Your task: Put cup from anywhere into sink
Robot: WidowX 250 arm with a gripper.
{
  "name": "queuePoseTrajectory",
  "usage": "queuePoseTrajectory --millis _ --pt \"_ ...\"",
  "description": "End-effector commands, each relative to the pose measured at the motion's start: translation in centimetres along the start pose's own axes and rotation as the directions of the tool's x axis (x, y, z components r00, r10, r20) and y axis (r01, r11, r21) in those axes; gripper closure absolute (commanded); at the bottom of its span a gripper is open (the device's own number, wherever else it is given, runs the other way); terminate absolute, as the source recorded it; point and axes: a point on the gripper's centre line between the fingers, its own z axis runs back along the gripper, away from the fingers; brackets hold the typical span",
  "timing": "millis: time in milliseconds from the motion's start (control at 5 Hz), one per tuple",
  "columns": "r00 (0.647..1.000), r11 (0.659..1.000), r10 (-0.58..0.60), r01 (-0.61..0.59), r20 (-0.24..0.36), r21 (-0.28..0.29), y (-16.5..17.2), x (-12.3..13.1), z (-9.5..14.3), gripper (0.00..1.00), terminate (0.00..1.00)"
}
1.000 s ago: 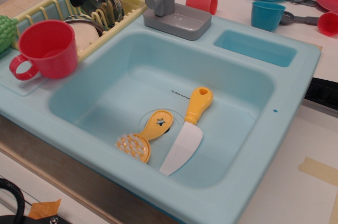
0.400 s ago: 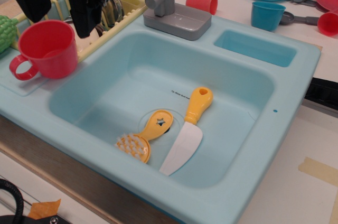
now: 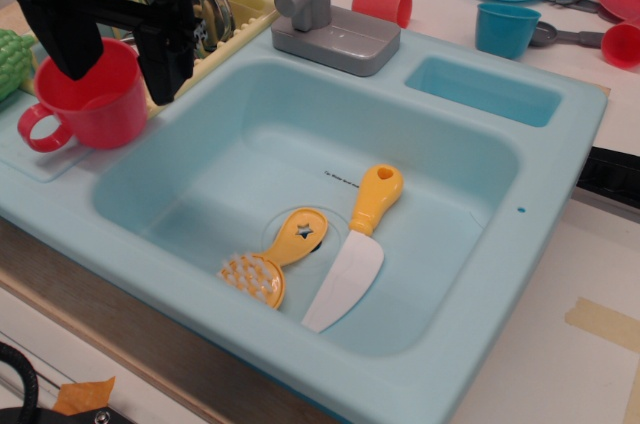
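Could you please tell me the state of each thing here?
Pincer: open, fingers straddling the mug's right rim.
Red mug: upright on the sink ledge, not lifted.
Sink: holds knife and brush only.
Toy knife: lying flat.
Brush: lying flat.
Small red cup: on its side.
Teal cup: upright.

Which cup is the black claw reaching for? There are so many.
Start at the light-blue sink, then look to its left ledge beside the yellow dish rack. The red mug stands there, its right rim between the black fingers; it alone has a loop handle.

Glossy red plastic cup [image 3: 100,104], smooth light-blue plastic sink [image 3: 500,244], matt grey faucet [image 3: 325,14]
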Motion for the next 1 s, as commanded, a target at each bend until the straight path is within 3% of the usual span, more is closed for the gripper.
queuePoseTrajectory --millis 0,200,600,800 --pt "1.0 1.0 0.01 -0.01 -0.003 -0.029 0.6 0.3 -1.5 0.0 0.0" --pt "1.0 0.999 0.027 -0.028 -0.008 -0.042 0.6 0.1 -2.2 1.0 0.0" --pt "0.999 0.998 0.032 -0.032 -0.003 -0.052 0.5 -0.1 -2.3 1.0 0.0" --pt "0.999 0.999 0.0 0.001 0.039 -0.037 -0.5 0.8 -1.0 1.0 0.0"
